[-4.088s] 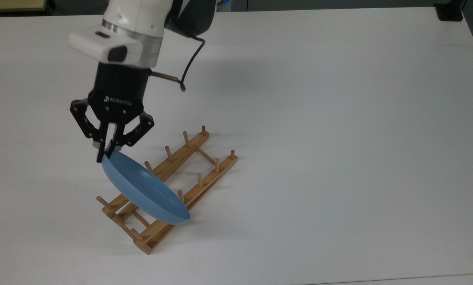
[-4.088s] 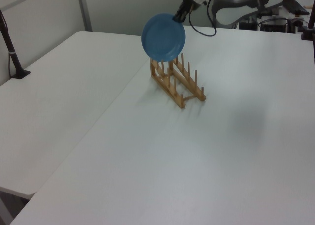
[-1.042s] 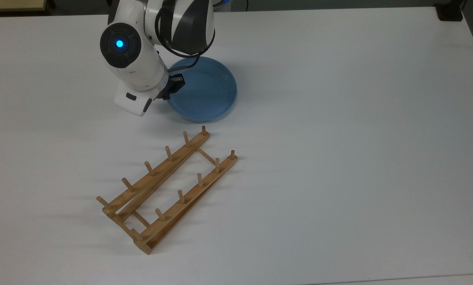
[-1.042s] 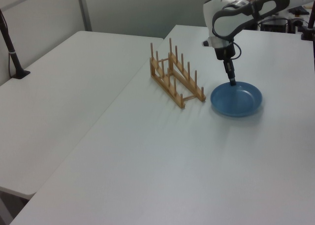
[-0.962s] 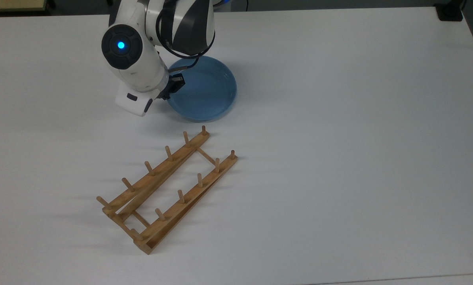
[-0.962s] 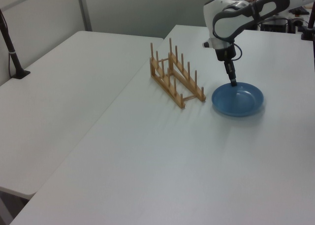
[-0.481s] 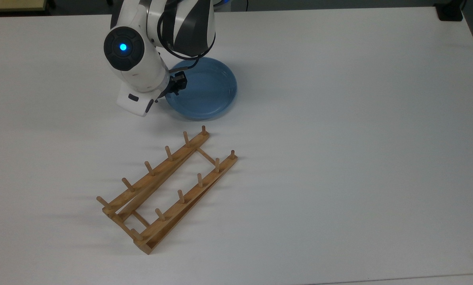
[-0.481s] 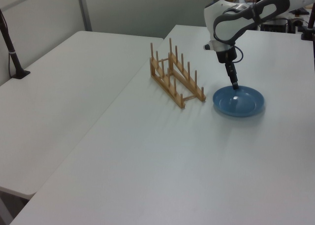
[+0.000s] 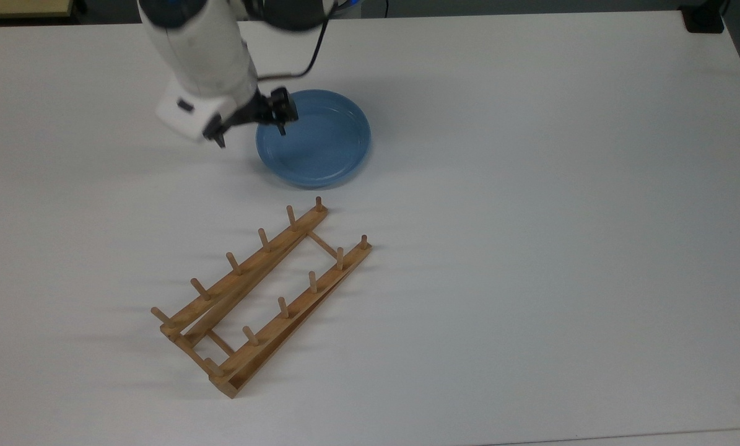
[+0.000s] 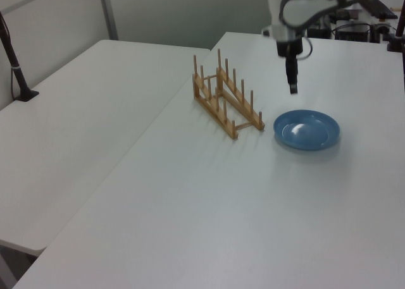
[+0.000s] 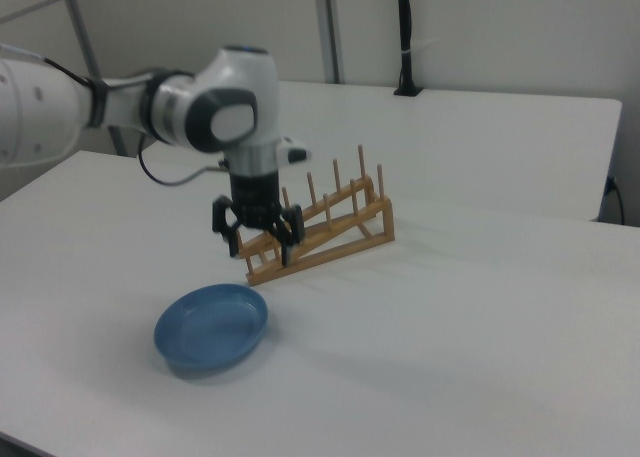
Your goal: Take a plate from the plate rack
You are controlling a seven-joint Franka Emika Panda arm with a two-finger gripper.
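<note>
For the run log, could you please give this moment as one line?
plate: flat on table, off plate rack | claw: open, above plate, holding nothing

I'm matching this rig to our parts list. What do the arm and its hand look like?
The arm has glossy white rounded shells with dark grey joint sections. A thin black cable loops down to the wrist. The hand is black, with two linkage fingers.

Glossy plate, wooden plate rack

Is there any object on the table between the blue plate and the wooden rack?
No. In the top view, bare white table separates the plate from the plate rack.
</note>
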